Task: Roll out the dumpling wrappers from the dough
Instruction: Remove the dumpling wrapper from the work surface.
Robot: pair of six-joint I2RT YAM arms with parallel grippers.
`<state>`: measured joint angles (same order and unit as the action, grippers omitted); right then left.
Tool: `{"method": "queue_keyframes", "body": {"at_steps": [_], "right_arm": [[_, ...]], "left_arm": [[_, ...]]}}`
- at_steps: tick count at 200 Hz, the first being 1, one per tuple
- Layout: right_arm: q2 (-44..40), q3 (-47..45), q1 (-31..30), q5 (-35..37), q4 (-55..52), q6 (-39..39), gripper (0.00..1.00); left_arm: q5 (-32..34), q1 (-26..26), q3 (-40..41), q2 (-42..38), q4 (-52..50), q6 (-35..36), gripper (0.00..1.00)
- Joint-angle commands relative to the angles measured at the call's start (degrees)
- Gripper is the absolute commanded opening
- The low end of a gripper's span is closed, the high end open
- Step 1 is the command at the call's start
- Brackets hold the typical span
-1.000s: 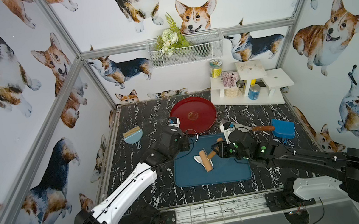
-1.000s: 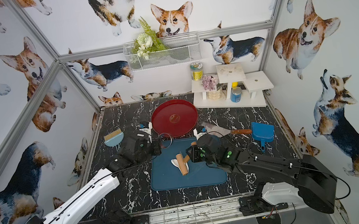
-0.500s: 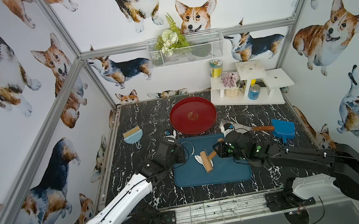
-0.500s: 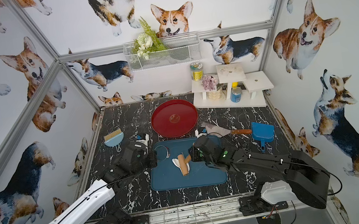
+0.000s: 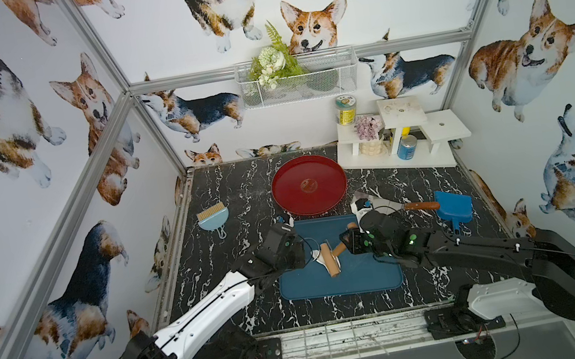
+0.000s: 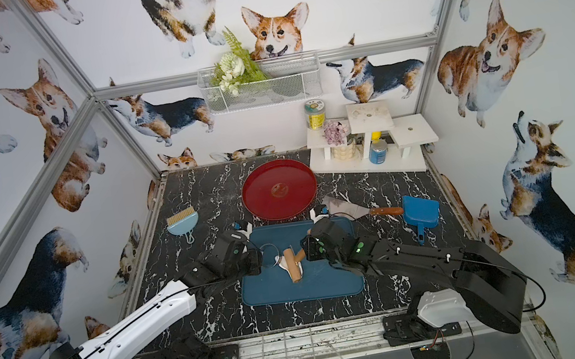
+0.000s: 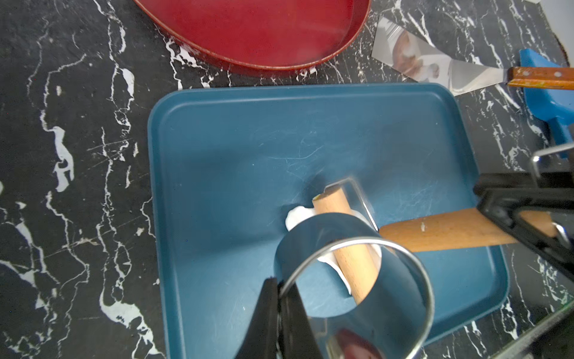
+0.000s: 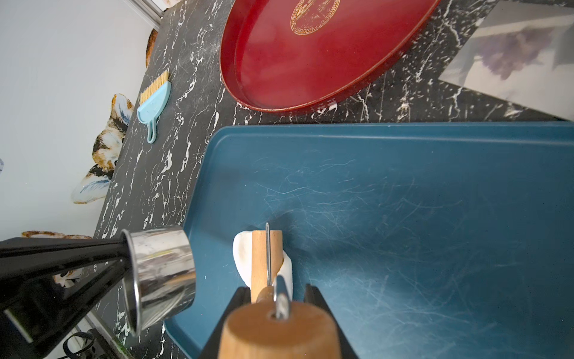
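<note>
Watching my feeds, I see the right gripper (image 8: pixel 276 295) pinching the wooden handle of the rolling pin (image 5: pixel 330 263), whose roller lies on the dough (image 8: pixel 242 258). That dough, a small flattened white lump, sits on the left half of the blue tray (image 8: pixel 403 186) and pokes out from under the roller. My left gripper (image 7: pixel 281 314) has its fingers pressed onto the wall of a metal ring (image 7: pixel 351 248), held just beside the dough.
</note>
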<state>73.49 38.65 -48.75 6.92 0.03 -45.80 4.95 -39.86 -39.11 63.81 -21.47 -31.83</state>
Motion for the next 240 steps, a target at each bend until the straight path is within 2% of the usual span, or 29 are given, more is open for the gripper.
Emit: {"method": "queue_keyframes", "body": {"at_steps": [1,40,71,78,115,240], "right_arm": [[0.7,-0.6,-0.2,1.7,-9.4,3.1,0.0],[1.3,-0.9,-0.4,2.6,-10.3,3.2,0.0],[0.9,-0.9,-0.4,2.6,-10.0,3.0,0.0],[0.9,-0.7,-0.4,2.7,-10.0,3.1,0.0],[0.6,-0.7,-0.4,2.6,-10.1,3.3,0.0],[-0.4,-1.1,-0.4,2.6,-9.8,3.4,0.0]], "left_arm": [[3.0,-0.6,-0.1,1.5,-0.4,0.1,0.0],[5.9,-0.9,0.0,2.9,0.8,0.0,0.0],[7.5,-1.1,-2.0,7.1,-1.6,1.4,0.0],[7.9,-1.3,-4.8,8.2,-2.5,1.9,0.0],[10.1,-1.5,-8.9,11.3,-7.1,3.5,0.0],[8.7,-2.3,-11.6,18.2,-9.5,5.5,0.0]]}}
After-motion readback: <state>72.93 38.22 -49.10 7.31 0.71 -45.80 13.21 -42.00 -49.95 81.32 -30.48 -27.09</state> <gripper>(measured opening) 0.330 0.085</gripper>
